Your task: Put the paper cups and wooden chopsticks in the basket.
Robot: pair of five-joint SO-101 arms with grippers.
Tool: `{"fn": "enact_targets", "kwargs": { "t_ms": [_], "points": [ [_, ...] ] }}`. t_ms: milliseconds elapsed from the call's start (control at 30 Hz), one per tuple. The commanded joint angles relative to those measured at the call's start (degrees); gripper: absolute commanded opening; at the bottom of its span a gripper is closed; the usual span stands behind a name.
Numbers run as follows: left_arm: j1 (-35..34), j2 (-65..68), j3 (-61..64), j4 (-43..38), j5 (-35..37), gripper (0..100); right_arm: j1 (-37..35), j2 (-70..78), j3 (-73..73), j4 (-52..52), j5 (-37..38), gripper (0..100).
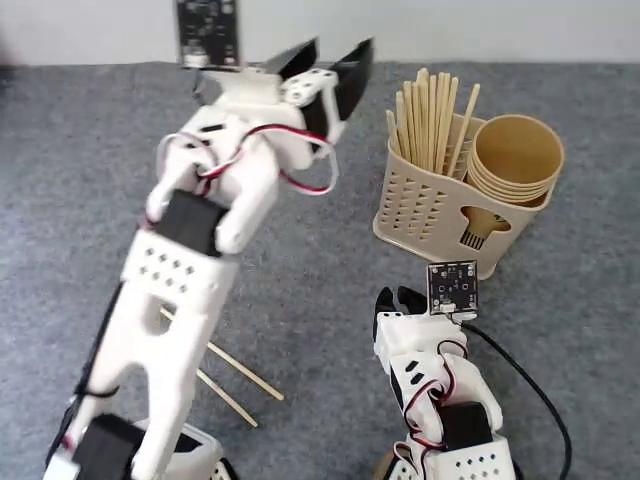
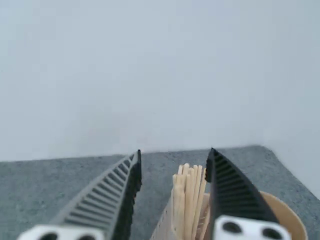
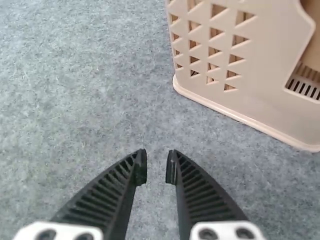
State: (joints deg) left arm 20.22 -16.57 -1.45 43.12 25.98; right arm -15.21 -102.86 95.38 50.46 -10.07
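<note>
A beige basket [image 1: 432, 215] stands at the right of the grey carpet. In it are a bundle of wooden chopsticks [image 1: 430, 112] and a stack of paper cups [image 1: 516, 158]. Two more chopsticks [image 1: 235, 378] lie on the carpet beside the left arm's base. My left gripper [image 1: 335, 68] hangs open and empty, raised just left of the basket; in its own view [image 2: 175, 152] the chopsticks [image 2: 188, 200] and a cup rim [image 2: 289, 216] lie below. My right gripper [image 1: 398, 300] sits low in front of the basket [image 3: 250, 65], only slightly open [image 3: 156, 161], holding nothing.
The grey carpet [image 1: 560, 330] covers the table, with a pale wall along its far edge. The left arm's white body [image 1: 190, 270] crosses the left half above the loose chopsticks. A black cable [image 1: 525, 375] runs from the right arm.
</note>
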Motion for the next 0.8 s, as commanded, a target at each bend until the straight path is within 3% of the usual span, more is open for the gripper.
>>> {"fn": "enact_targets", "kwargs": {
  "t_ms": [0,133,300,467,600,767],
  "points": [
    [-3.52,-5.98,-3.38,10.20,0.62,21,-0.40,-0.04,1.05,-0.84,0.97,7.9],
    [-11.43,-6.86,-3.38,20.66,0.00,21,-0.40,0.04,1.05,-0.75,0.97,7.9],
    [-22.07,-6.77,-3.30,37.19,-7.12,21,-0.40,0.04,1.05,-0.66,0.97,7.9],
    [-29.71,-6.15,-1.01,50.64,-9.85,21,-0.40,0.04,1.05,-0.66,0.97,7.9],
    [-34.20,-3.25,5.58,53.80,-11.34,21,-0.40,0.04,1.05,-0.66,0.97,7.9],
    [-36.66,2.37,15.87,49.67,-11.52,21,-0.40,0.13,1.05,-0.66,0.97,7.9]
  ]
}}
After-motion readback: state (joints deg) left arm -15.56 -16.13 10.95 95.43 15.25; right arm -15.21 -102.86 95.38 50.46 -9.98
